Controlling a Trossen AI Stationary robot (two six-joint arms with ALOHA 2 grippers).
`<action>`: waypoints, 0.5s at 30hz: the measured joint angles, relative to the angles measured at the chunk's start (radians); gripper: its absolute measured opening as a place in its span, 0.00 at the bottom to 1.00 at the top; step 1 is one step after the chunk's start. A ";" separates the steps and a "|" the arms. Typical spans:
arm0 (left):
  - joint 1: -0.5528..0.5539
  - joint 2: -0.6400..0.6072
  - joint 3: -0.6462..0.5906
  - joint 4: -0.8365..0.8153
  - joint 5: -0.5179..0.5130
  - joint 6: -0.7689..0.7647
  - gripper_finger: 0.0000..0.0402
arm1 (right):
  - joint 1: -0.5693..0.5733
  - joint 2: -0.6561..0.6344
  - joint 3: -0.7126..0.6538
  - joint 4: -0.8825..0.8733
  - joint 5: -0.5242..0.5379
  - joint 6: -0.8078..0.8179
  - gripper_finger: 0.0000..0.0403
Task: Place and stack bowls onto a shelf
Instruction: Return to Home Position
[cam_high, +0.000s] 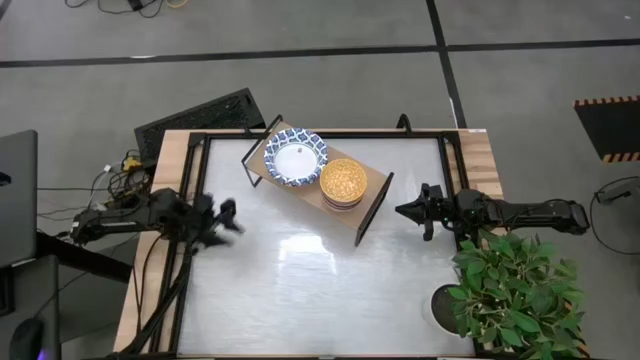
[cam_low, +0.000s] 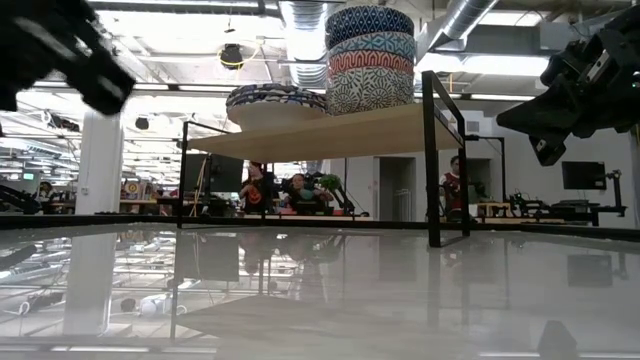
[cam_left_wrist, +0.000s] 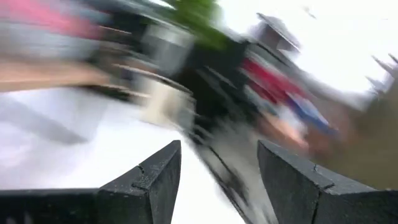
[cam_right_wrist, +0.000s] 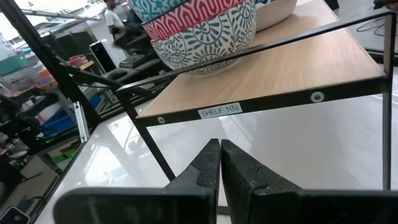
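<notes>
The shelf (cam_high: 318, 182) is a light-wood board on thin black legs, standing slantwise on the far middle of the table. On it sit a wide white bowl with a blue patterned rim (cam_high: 295, 157) and, beside it, a stack of patterned bowls (cam_high: 343, 182) with an orange-yellow inside on top; the stack (cam_low: 370, 58) and wide bowl (cam_low: 275, 104) also show in the low view. My left gripper (cam_high: 228, 218) hovers open near the table's left edge, holding nothing. My right gripper (cam_high: 402, 210) is shut and empty, right of the shelf; the stack (cam_right_wrist: 199, 31) shows in its wrist view.
A potted green plant (cam_high: 515, 285) stands at the table's near right corner. A black ridged mat (cam_high: 200, 118) lies beyond the far left corner, and cables (cam_high: 125, 170) hang off the left edge. The white tabletop (cam_high: 310, 290) stretches in front of the shelf.
</notes>
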 joint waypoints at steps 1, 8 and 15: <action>0.000 0.000 0.000 -0.020 -0.115 -0.061 0.49 | 0.000 0.000 0.000 0.000 0.000 0.000 0.11; -0.004 0.000 0.000 -0.132 -0.193 0.006 0.49 | 0.000 0.000 0.000 -0.001 0.000 0.000 0.11; -0.004 0.000 0.000 -0.121 -0.158 0.039 0.49 | 0.000 0.000 -0.001 -0.002 0.000 0.000 0.11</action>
